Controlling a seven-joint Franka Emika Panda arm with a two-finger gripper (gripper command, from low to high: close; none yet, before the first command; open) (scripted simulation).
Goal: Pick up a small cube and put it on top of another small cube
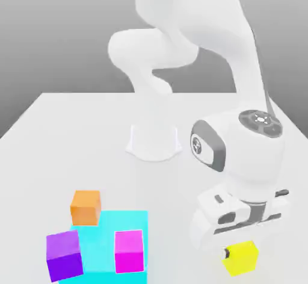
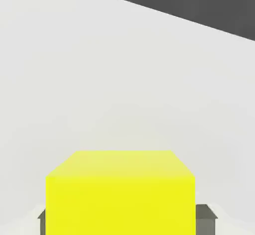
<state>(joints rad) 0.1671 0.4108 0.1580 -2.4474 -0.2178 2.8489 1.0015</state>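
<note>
- Gripping the yellow cube (image 1: 241,258), the fingers (image 2: 205,220) press on two opposite sides of it.
- With the cyan square (image 1: 108,240) as landmark, the yellow cube is well apart from it, toward the exterior view's right; the magenta cube (image 1: 129,251) is on the square, the orange cube (image 1: 86,208) at its far edge, and the purple cube (image 1: 64,256) by its edge on the exterior view's left.
- The yellow cube looks light and stiff, so squeezing should not dent it; its smooth faces might slip under a weak hold.
- Best hold: flat on opposite faces, centred, keeping the underside free for stacking.
- Which cube should carry it, I cannot tell.
</note>
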